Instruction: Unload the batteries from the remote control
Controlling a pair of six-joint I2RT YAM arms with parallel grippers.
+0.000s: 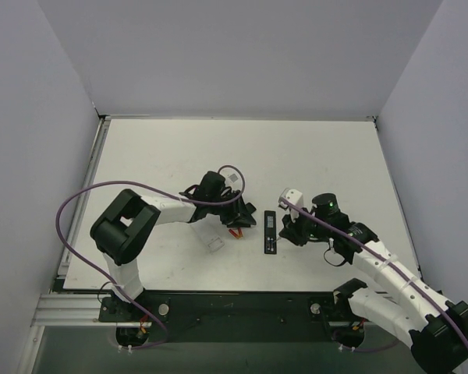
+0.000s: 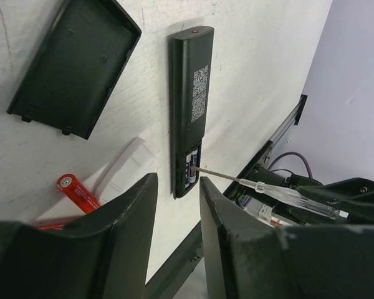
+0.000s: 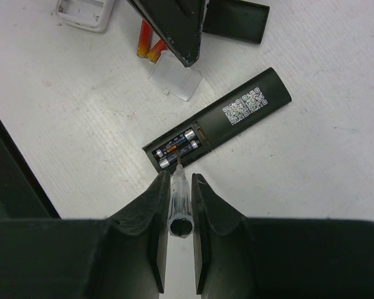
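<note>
1. While its back cover is off, the remote control [image 3: 234, 112] lies flat on the white counter [image 3: 311, 187], back face up. It is a slim black bar with two QR stickers and an open recess at one end.
2. Two batteries [image 3: 176, 146] sit side by side in that recess, their metal ends showing.
3. Two loose batteries [image 3: 148, 42], reddish-orange, lie on the counter apart from the remote control, next to a whitish flat strip [image 3: 174, 80].
4. A small black cover [image 2: 75, 65] lies inner face up on the counter, apart from the remote control on the left arm's side.
5. The right gripper [image 3: 179, 180] is clenched on a screwdriver [image 3: 176, 205] with a clear handle. Its thin silver shaft reaches into the recess, and the tip rests against the batteries there.
6. The left gripper [image 2: 177, 187] is released — its fingers stand partly apart with nothing between them. It hangs over the counter near the loose batteries, and one finger hides part of them in its own wrist view.
7. The remote control lies between the two grippers: the right one is just beside its recess end, and the left one is near its other long side, not touching it.
</note>
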